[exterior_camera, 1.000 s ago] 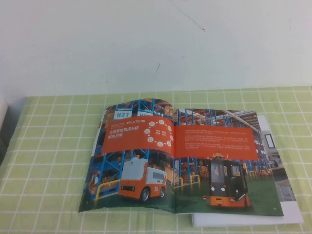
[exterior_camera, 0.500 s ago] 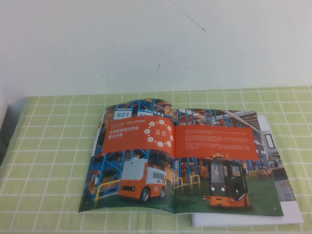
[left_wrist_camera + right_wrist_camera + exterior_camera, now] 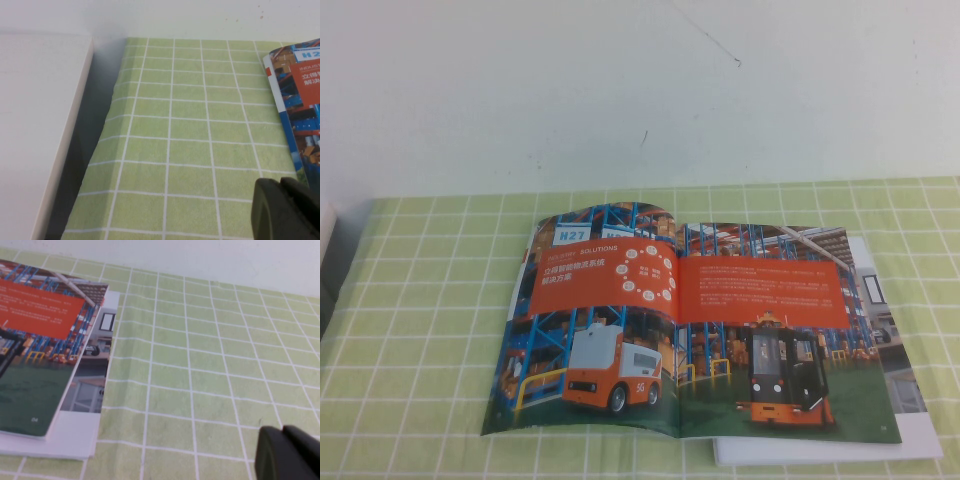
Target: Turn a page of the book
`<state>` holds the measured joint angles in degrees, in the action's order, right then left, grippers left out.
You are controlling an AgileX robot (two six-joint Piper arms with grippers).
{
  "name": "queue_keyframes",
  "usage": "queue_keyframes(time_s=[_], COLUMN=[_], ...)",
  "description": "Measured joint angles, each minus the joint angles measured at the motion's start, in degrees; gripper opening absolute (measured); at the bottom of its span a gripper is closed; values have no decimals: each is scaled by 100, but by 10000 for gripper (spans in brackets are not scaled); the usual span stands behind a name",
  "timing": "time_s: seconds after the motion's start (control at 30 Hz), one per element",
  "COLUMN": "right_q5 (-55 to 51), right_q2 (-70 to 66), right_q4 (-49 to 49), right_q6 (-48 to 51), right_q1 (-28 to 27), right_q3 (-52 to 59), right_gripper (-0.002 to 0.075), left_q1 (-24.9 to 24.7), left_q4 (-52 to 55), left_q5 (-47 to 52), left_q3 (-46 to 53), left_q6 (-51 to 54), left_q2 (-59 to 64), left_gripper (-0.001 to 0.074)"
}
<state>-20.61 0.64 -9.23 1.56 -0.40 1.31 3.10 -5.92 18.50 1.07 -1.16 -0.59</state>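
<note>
Right gripper (image 3: 287, 452), fingers pressed together and empty, hangs over bare checked cloth (image 3: 210, 365), well apart from the book. The nearest part of the book to it is the page (image 3: 35, 335) to be turned, its free edge facing the tool, presumably so it can be lifted from that side. The book (image 3: 685, 325) lies open on a white booklet (image 3: 87, 405). Left gripper (image 3: 287, 210), apparently closed and empty, waits beside the opposite leaf.
</note>
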Motion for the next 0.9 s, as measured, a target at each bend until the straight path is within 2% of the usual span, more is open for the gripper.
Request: queue_keyframes(time_s=[0.73, 0.83, 0.9], right_q5=[0, 21, 25], right_q2=[0, 0, 0], right_q4=[147, 833, 1776], right_q6=[-156, -659, -1241], right_q1=[0, 0, 0], right_q3=[0, 0, 0], right_gripper=[-3, -3, -3], left_q1=[0, 0, 0], left_q4=[-124, -887, -1813], left_q5=[-21, -64, -127], left_q3=[0, 0, 22], left_q6=[0, -178, -532], left_q2=[0, 0, 0], left_gripper=[-4, -4, -4])
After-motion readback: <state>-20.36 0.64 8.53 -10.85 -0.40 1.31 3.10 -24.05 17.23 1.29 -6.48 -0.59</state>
